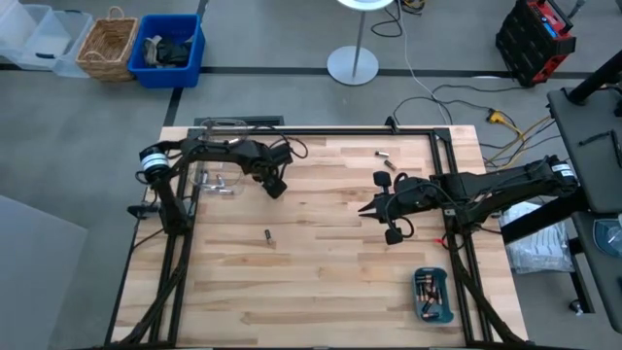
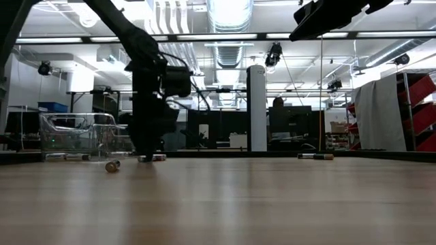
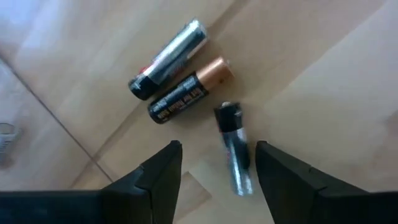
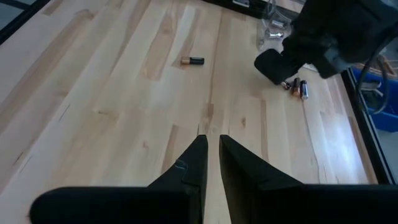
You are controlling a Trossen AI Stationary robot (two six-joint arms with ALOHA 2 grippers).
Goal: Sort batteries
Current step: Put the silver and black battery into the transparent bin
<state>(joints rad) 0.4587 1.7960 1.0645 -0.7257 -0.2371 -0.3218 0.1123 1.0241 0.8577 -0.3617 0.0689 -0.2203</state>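
Hovering left pincer (image 3: 214,163) spread wide over three batteries (image 3: 179,98), silver, copper-tipped, right pincer (image 4: 212,154) narrowed.

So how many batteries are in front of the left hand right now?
3. Two lie side by side, a silver-dark battery and a copper-ended battery; a third battery lies between the open left hand's fingers. Others may sit outside that view.

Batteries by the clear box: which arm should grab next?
Left. Its open gripper hangs right over three batteries, one lying between its fingers. The right gripper is mid-table, shut, well away from them.
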